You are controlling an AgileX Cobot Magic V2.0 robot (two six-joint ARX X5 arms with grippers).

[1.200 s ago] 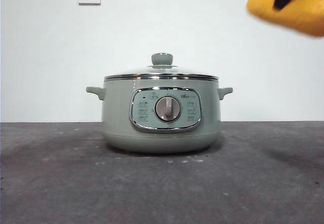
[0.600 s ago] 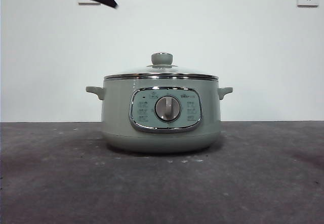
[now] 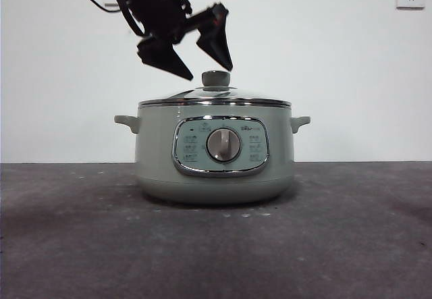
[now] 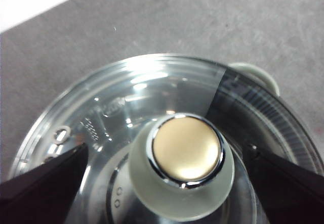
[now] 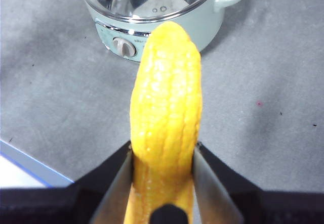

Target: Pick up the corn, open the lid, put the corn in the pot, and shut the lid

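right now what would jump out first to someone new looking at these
The sage-green pot sits mid-table with its glass lid on. The left gripper hangs open just above the lid's knob. Off to the side, the right gripper holds the yellow corn above the table.

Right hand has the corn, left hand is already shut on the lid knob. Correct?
Not quite. The left hand is open, its jaws either side of the lid knob without touching, as the left wrist view shows. The right hand does hold the corn.
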